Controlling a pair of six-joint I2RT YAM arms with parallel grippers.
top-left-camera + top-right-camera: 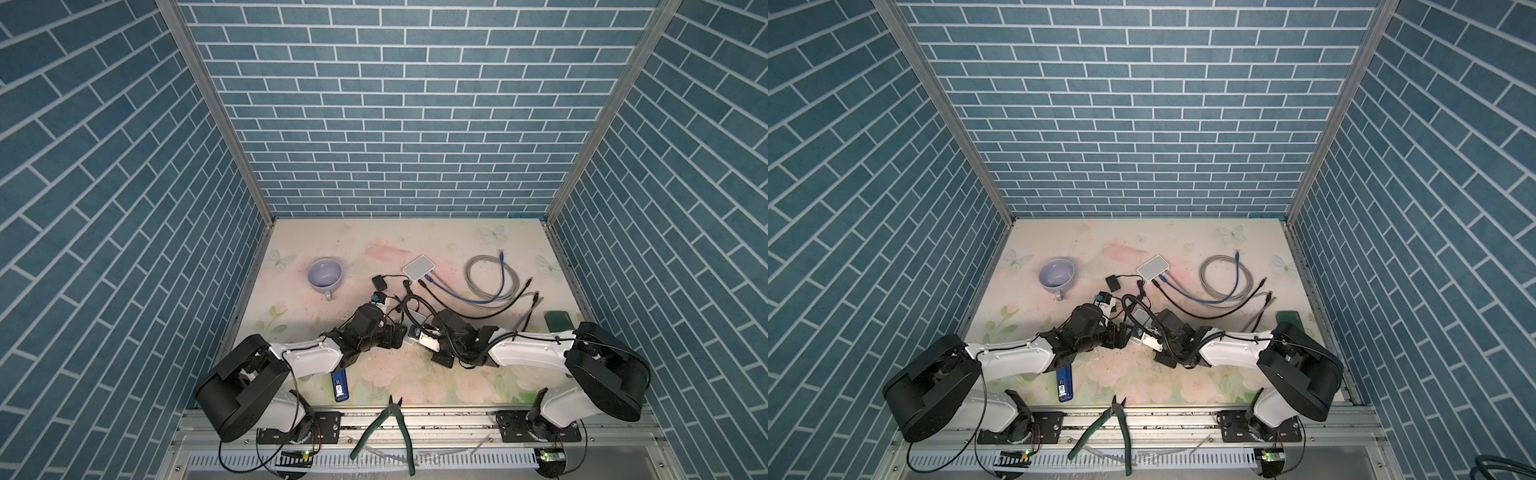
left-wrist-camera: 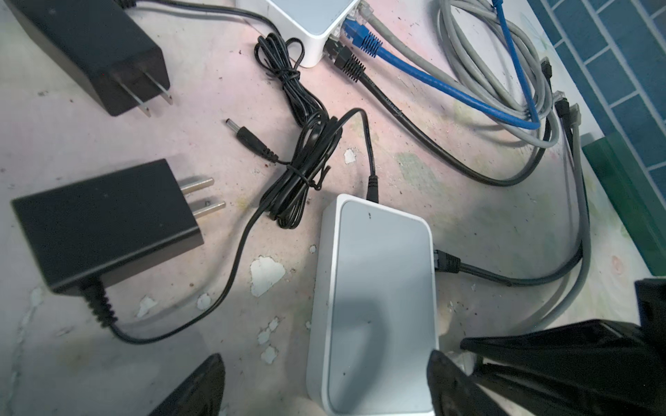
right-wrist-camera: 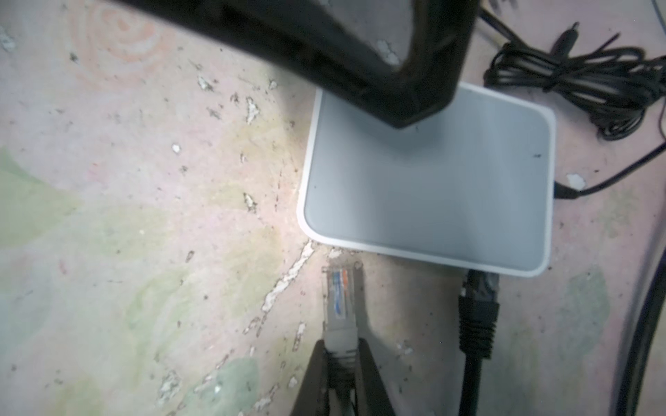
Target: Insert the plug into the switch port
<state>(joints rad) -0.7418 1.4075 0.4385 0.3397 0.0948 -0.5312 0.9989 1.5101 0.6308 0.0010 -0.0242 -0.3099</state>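
Note:
The white switch (image 2: 374,288) lies flat on the floral table. My left gripper (image 2: 324,385) is open and straddles its near end: one finger (image 2: 450,381) is at the switch's edge, the other (image 2: 194,389) stands well clear of it. My right gripper (image 3: 340,356) is shut on the grey boot of a clear-tipped plug (image 3: 338,299). The plug's tip points at the port side of the switch (image 3: 425,187), a short gap away. A black plug (image 3: 477,306) sits in a port beside it. In both top views the two grippers meet over this switch (image 1: 1142,318).
A second white switch (image 1: 419,268) at the back has blue, black and grey cables plugged in, and coiled cable (image 1: 490,278) lies to its right. Two black power adapters (image 2: 108,223) (image 2: 97,54) and bundled cord (image 2: 299,173) lie close by. Also on the table: lilac cup (image 1: 325,274), green box; green pliers lie on the metal rail in front.

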